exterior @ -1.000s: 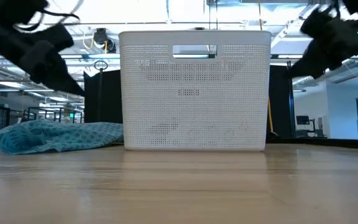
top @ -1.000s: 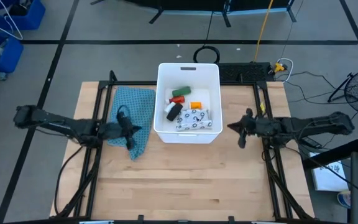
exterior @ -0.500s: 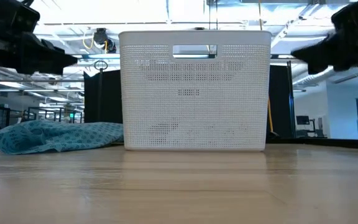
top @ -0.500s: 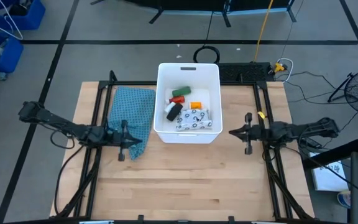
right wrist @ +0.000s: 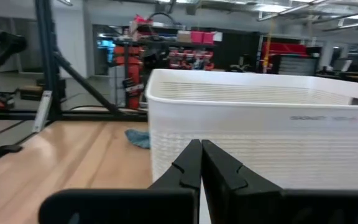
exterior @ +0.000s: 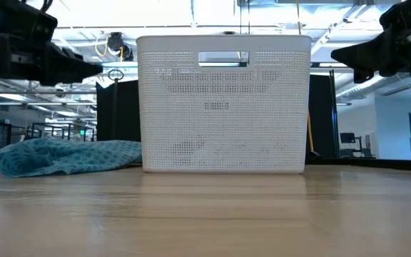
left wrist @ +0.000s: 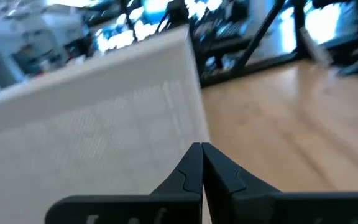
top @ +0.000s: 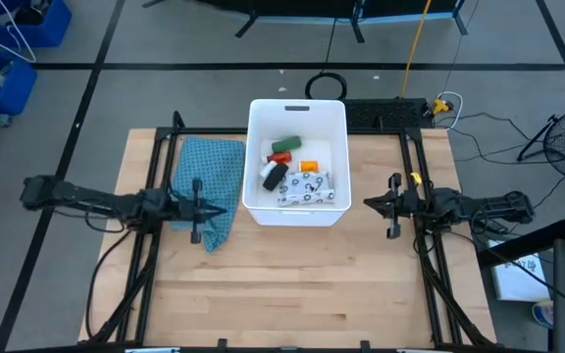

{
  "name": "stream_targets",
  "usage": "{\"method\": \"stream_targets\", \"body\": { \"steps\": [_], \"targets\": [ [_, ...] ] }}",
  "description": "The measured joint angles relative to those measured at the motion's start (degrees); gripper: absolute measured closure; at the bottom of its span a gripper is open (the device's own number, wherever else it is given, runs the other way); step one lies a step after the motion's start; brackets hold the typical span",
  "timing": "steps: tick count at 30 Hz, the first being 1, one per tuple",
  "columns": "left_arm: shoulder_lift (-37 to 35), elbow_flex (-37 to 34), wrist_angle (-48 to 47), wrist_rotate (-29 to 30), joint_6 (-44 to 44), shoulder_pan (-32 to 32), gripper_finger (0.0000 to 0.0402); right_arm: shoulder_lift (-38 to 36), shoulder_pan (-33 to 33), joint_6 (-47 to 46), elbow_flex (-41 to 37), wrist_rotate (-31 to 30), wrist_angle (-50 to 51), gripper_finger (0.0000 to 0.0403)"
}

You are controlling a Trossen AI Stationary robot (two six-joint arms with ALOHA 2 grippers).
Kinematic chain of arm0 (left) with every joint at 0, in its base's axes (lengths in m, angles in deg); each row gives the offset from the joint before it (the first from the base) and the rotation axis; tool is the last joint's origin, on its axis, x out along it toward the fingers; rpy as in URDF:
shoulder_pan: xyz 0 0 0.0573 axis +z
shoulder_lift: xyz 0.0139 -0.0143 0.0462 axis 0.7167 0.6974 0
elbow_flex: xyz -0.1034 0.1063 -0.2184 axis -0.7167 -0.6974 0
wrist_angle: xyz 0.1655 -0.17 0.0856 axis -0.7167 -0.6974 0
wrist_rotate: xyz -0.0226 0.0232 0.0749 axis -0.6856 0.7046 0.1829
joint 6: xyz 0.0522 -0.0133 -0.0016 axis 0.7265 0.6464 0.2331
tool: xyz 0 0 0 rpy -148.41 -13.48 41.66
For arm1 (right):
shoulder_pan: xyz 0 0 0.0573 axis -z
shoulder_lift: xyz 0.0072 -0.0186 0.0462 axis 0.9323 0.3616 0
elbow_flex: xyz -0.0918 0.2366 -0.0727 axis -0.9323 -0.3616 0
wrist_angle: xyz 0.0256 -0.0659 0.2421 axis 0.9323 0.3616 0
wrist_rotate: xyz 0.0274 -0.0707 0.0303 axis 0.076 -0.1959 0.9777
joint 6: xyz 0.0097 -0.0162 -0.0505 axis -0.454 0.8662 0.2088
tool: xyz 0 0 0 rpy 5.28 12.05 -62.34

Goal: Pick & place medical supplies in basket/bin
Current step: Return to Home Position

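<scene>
The white tub stands mid-table, its handle slot facing the low camera. Inside lie the green block, the orange-red bottle, an orange item, the black oblong and the speckled white pouch. My left gripper hovers shut and level over the teal cloth, left of the tub. My right gripper hovers shut and level to the tub's right. The two wrist views show the shut fingertips pointing at the tub's walls.
The teal cloth lies rumpled on the wooden table beside the tub's left wall. Black frame rails run along the table's left and right sides. Bare wood stretches from the tub to the near edge. Blue crates sit on the floor far left.
Both grippers have tipped from slanting downward to level and stayed shut. The right gripper has risen a little. The left gripper has stayed over the cloth. The tub, its contents and the cloth have not moved.
</scene>
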Motion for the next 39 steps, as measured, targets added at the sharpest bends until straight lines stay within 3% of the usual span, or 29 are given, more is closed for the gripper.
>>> {"method": "stream_targets", "body": {
  "steps": [4,7,14,17,28,39],
  "targets": [
    [0.0,0.0,3.17,-9.78,0.2,6.31,0.0401,0.0,1.83,-1.02,-0.04,3.63,0.13,0.0403],
    [-0.16,0.0,3.5,-12.29,-1.68,9.21,0.0401,0.01,2.61,-2.33,-0.08,3.57,2.02,0.0403],
    [-5.92,0.0,-1.8,-9.65,-0.63,7.94,0.0401,-0.02,2.7,-2.12,-0.12,3.67,0.64,0.0403],
    [-10.58,0.0,-5.91,-7.41,1.12,6.99,0.0401,-0.04,2.7,-1.52,-0.14,3.66,0.03,0.0403],
    [-30.27,0.02,-26.39,-7.81,1.44,6.88,0.0401,-0.04,2.52,-3.15,-0.17,3.71,0.12,0.0403],
    [-28.46,0.04,-26.37,-8.38,-3.88,6.82,0.0399,0.01,2.54,-3.69,-0.17,5.11,-2.59,0.0403]
  ]
}}
